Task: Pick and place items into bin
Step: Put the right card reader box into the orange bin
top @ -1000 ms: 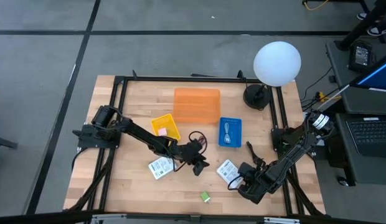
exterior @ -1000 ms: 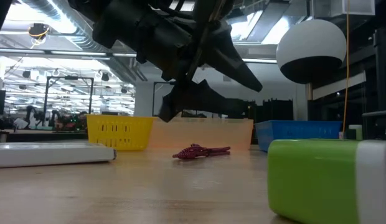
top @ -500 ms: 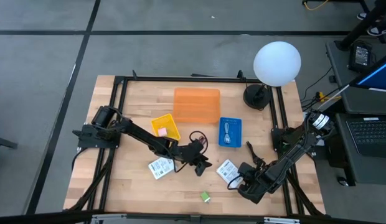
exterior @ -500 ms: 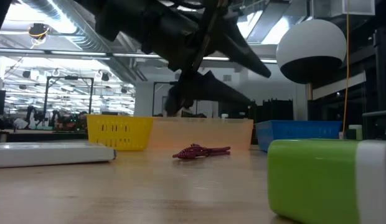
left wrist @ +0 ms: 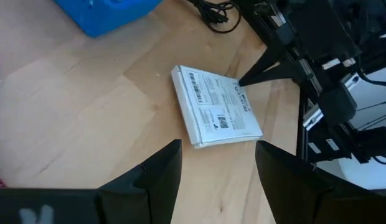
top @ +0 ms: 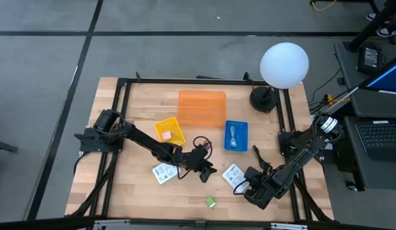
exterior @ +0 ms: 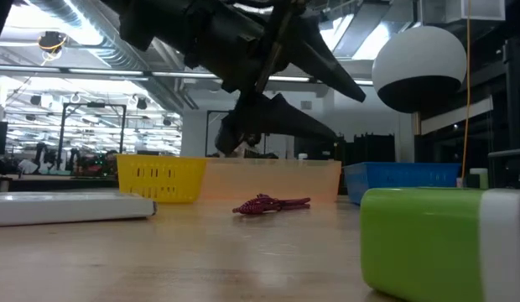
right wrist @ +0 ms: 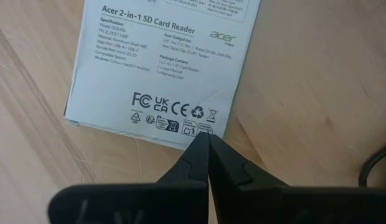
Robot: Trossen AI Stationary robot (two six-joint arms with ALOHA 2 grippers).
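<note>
Packet: a flat white labelled packet (top: 233,174) lies face up on the wooden table (top: 134,191), just in front of the blue bin (top: 236,135) and a little toward the right arm.
Handling: it looks light, thin and stiff like card, likely smooth; lying flat, it offers little for fingers to get under.
Where to hold: my judgement is an edge or corner, pinched across its thin side.
Long axis: in the left wrist view the packet (left wrist: 216,106) is a rectangle, its long axis running diagonally toward the right arm; printed text runs across the short way.
Right gripper: the right gripper (right wrist: 208,144) has its fingers pressed together, holding nothing, tips at the packet's printed edge (right wrist: 162,68); whether they touch it I cannot tell.
Left gripper: the left gripper (top: 204,167) hovers in front of the blue bin, beside the packet, fingers spread and empty.
Other items: a second white packet (top: 164,172) lies farther from the blue bin on its left-arm side; a dark red cord (exterior: 268,204) lies between; a green block (top: 211,202) sits near the table's front edge.
Other bins: yellow bin (top: 170,130) and orange bin (top: 202,108) stand on the blue bin's left-arm side.
</note>
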